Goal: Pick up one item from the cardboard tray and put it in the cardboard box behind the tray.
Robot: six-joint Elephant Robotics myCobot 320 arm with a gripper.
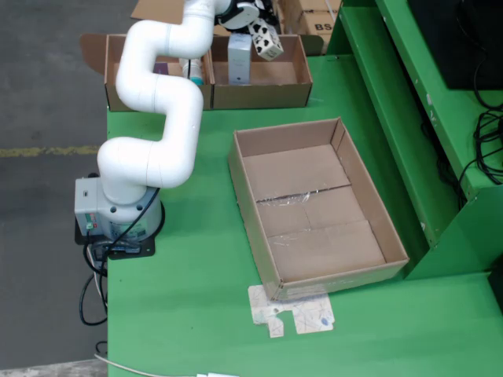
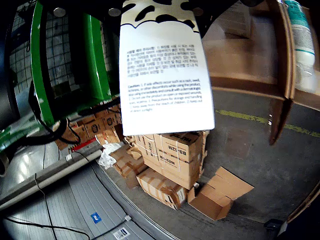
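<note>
Item: white carton (image 2: 165,70), cow-spotted top, printed caution text. Location: clamped in the tool (image 1: 266,39), held above the cardboard box (image 1: 259,72) at the desk's (image 1: 189,290) far edge. Cardboard tray (image 1: 318,208): mid-desk, flat interior bare.

Your arm (image 1: 161,94) is a chain of fat, glossy white rounded tubes joined by smooth elbows, rising from a pale grey boxy base (image 1: 114,208) on a black plate, with black cables (image 1: 93,287) trailing off its lower edge and a black-and-white head at the far end.
</note>
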